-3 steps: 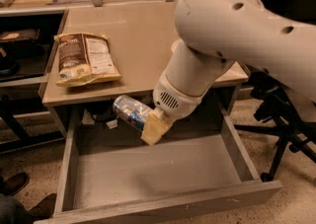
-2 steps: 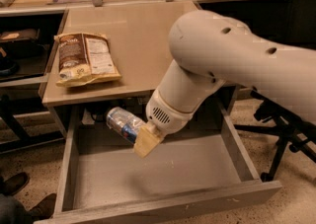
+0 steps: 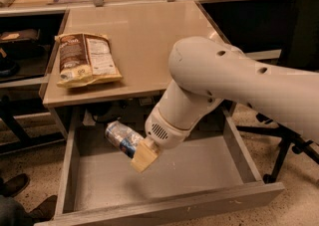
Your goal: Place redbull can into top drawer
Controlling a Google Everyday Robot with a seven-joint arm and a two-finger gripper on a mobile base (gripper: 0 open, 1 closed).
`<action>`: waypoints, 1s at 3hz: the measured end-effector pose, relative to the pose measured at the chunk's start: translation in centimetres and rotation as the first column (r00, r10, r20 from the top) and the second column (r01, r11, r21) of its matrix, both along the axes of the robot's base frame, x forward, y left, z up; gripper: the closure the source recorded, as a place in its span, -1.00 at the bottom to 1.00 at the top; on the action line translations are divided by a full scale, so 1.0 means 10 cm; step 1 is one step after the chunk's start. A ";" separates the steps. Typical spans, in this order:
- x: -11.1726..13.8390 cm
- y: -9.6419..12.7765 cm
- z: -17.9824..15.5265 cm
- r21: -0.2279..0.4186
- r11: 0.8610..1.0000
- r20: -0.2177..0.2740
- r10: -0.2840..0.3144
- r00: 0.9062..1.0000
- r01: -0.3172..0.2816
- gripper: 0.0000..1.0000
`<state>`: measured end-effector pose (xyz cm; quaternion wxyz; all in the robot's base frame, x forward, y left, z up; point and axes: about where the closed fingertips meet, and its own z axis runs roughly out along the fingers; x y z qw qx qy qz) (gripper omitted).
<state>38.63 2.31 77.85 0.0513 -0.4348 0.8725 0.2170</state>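
The redbull can (image 3: 119,137) is silver and blue and lies tilted on its side, held in my gripper (image 3: 137,153). The gripper's tan fingers (image 3: 145,157) are shut on the can's right end. I hold it inside the open top drawer (image 3: 164,207), near its back left part, a little above the grey bottom. The drawer is pulled out wide under the beige-topped table (image 3: 144,36). My white arm comes in from the right and covers part of the drawer's back.
A brown and yellow snack bag (image 3: 84,59) lies on the table's left side. Cluttered benches stand behind the table. A black chair base (image 3: 286,145) is on the floor to the right. A shoe (image 3: 12,185) shows at the lower left.
My gripper has moved left and lower into the drawer with the can still in it. The can's free end still points toward the drawer's back left.
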 end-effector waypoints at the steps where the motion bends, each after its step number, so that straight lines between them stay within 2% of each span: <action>1: -0.05 0.06 -0.17 0.025 1.000 -0.012 -0.015 1.000 0.015 1.00; 2: -0.07 0.11 -0.46 0.035 0.997 -0.033 -0.062 0.998 0.063 1.00; 3: 0.07 0.10 -0.63 0.028 0.995 -0.044 -0.092 0.995 0.093 1.00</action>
